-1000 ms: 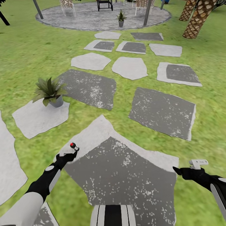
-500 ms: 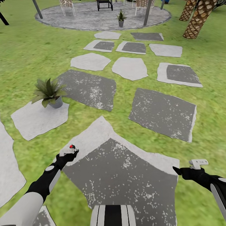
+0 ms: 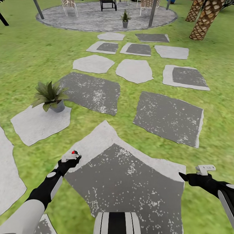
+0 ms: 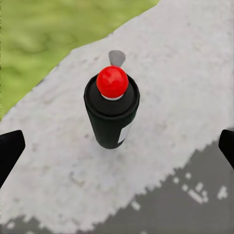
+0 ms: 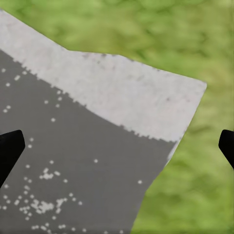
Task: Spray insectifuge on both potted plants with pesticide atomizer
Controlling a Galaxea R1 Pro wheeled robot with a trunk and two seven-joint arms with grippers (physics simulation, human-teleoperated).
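The pesticide atomizer (image 4: 112, 112) stands upright on a pale stepping stone (image 4: 185, 87), a dark bottle with a red tip and a white label. In the head view its red tip (image 3: 74, 152) pokes out just past my left gripper (image 3: 71, 160). In the left wrist view my left gripper (image 4: 118, 148) is open, its fingers wide on either side of the bottle and not touching it. One potted plant (image 3: 49, 94) sits on a pale stone at the left. The other potted plant (image 3: 125, 17) stands on the round patio (image 3: 94, 19) far ahead. My right gripper (image 3: 182, 177) is open over the big stone.
Grey stepping stones (image 3: 167, 115) lead across the lawn to the patio, where chairs (image 3: 70, 5) and poles (image 3: 152, 13) stand. A palm trunk (image 3: 204, 22) rises at the far right. My base (image 3: 117, 223) sits on the near stone.
My left gripper has shifted slightly over the atomizer, hiding more of its dark body. The view has drifted a little. The right arm holds still.
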